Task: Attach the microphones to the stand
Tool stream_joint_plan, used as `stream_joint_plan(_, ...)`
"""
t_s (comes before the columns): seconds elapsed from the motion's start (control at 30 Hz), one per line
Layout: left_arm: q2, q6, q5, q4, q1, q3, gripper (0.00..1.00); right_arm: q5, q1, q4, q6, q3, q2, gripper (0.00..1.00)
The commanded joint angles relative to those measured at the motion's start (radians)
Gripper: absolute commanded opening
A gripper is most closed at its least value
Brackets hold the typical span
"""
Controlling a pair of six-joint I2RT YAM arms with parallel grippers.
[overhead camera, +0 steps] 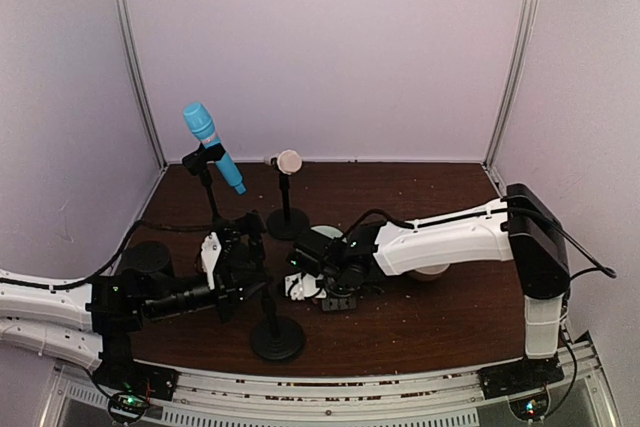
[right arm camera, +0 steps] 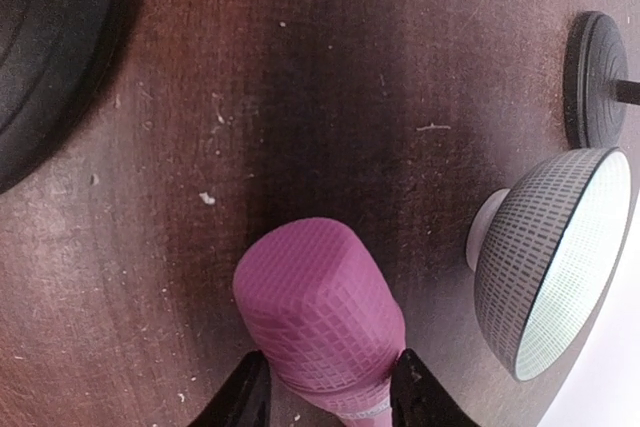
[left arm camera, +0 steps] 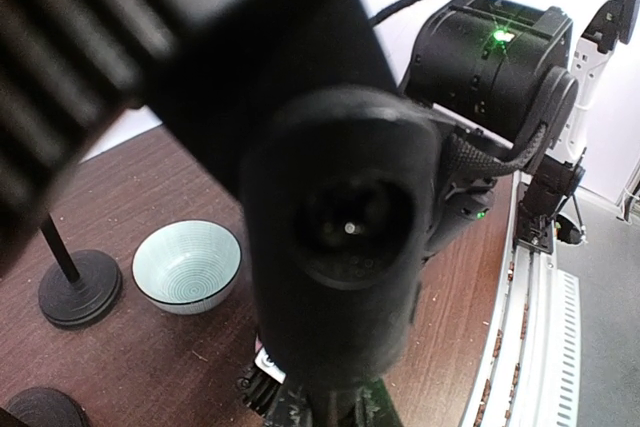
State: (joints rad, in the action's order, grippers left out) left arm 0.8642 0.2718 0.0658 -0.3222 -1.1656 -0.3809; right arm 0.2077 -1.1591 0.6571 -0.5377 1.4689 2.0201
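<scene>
The sky-blue microphone [overhead camera: 212, 147] sits in the clip of the back left stand [overhead camera: 208, 192]. The cream microphone [overhead camera: 286, 161] sits on the middle stand [overhead camera: 288, 219]. My right gripper [right arm camera: 325, 392] is shut on the pink microphone [right arm camera: 318, 322], just below its head, and holds it low over the table; in the top view that gripper [overhead camera: 300, 285] hides the microphone. My left gripper [overhead camera: 250, 255] is at the top of the front stand [overhead camera: 277, 337]. In the left wrist view the stand's black clip [left arm camera: 345, 237] fills the picture and the gripper [left arm camera: 335, 407] looks closed on it.
A pale ribbed bowl [left arm camera: 187, 265] stands on the brown table between the stands; it also shows in the right wrist view [right arm camera: 560, 257]. Round black stand bases [left arm camera: 78, 287] [right arm camera: 595, 77] stand nearby. Pale walls [overhead camera: 320, 47] enclose the table on three sides.
</scene>
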Motion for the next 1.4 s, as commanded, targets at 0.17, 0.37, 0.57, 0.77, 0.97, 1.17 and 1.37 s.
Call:
stream_joint_plan(0.17,0.015,0.017,-0.017,-0.077,0.004,-0.012,0.00,0.005,-0.028,-0.084,-0.003,-0.067,-0.074,0.35)
stream_joint_plan(0.37,0.042,0.014,-0.026,-0.075,0.004,-0.026,0.00,0.038,-0.028,-0.034,-0.011,-0.037,-0.014,0.47)
stream_joint_plan(0.57,0.054,0.014,-0.040,-0.074,0.004,-0.036,0.00,0.078,-0.017,0.051,-0.012,0.017,0.078,0.62)
stream_joint_plan(0.77,0.053,0.016,-0.046,-0.072,0.004,-0.042,0.00,0.120,-0.018,-0.043,-0.053,0.014,0.087,0.54)
stream_joint_plan(0.97,0.037,0.011,-0.042,-0.037,0.004,-0.054,0.00,0.192,-0.031,-0.149,-0.102,-0.026,0.014,0.40)
stream_joint_plan(1.17,-0.016,-0.013,-0.029,0.001,0.004,-0.058,0.00,0.248,-0.068,-0.216,-0.138,-0.063,-0.132,0.34)
stream_joint_plan(1.37,-0.039,-0.043,-0.034,-0.015,0.004,-0.049,0.00,0.313,-0.095,-0.231,-0.146,-0.073,-0.268,0.33)
